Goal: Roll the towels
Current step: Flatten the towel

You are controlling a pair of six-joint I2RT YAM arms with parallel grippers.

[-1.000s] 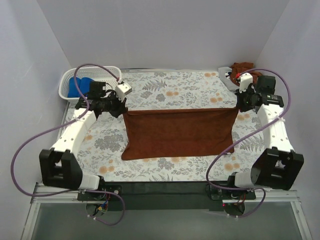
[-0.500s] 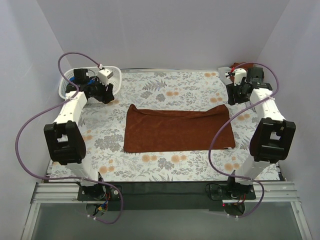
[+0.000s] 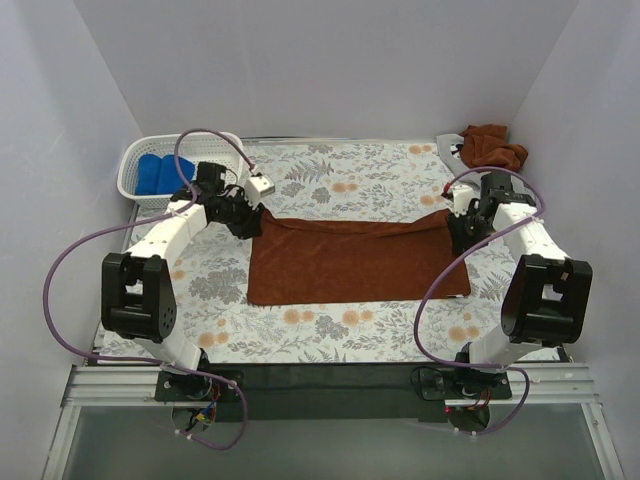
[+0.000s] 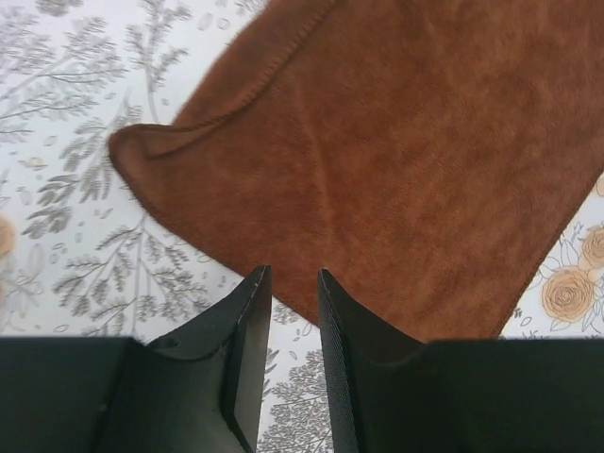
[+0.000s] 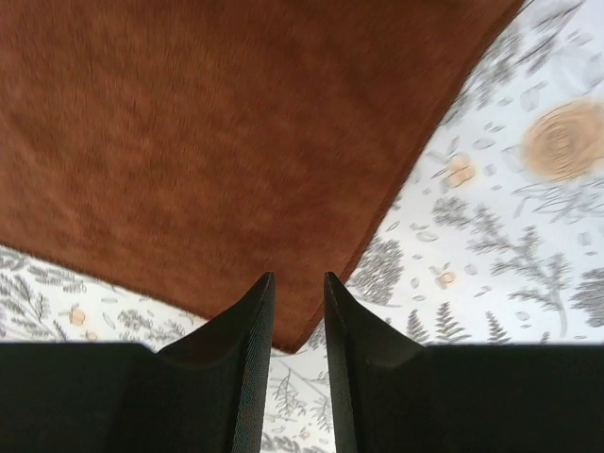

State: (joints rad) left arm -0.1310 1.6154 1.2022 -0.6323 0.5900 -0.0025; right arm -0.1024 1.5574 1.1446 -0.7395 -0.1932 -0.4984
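Spread towel (image 3: 355, 258): rust-brown rectangle, flat and unrolled at mid-table on the floral cloth (image 3: 330, 180), long side running left–right.
Far edge: wavy, dipped in the middle, rising toward both far corners; hem at the far-left corner turned up in a low ridge.
Near edge: straight, lying flat.
Left gripper (image 4: 291, 276): low over the far-left corner, fingers parted by a narrow gap, clasping nothing — towel edge visible through the gap.
Right gripper (image 5: 297, 279): low over the far-right corner, same narrow gap, nothing between the fingers; corner tip of the towel just below the gap.
Open room: broad band of bare cloth beyond the far edge, narrower band before the near edge, strips at either side.
Basket (image 3: 128, 182): white, perforated, far-left corner, blue towels (image 3: 160, 172) inside.
Far-right corner: crumpled rust-brown heap (image 3: 490, 145), pale grey cloth (image 3: 446, 148) just beside it on the left.
Walls (image 3: 320, 70): plain white, close on the left, right and far sides.
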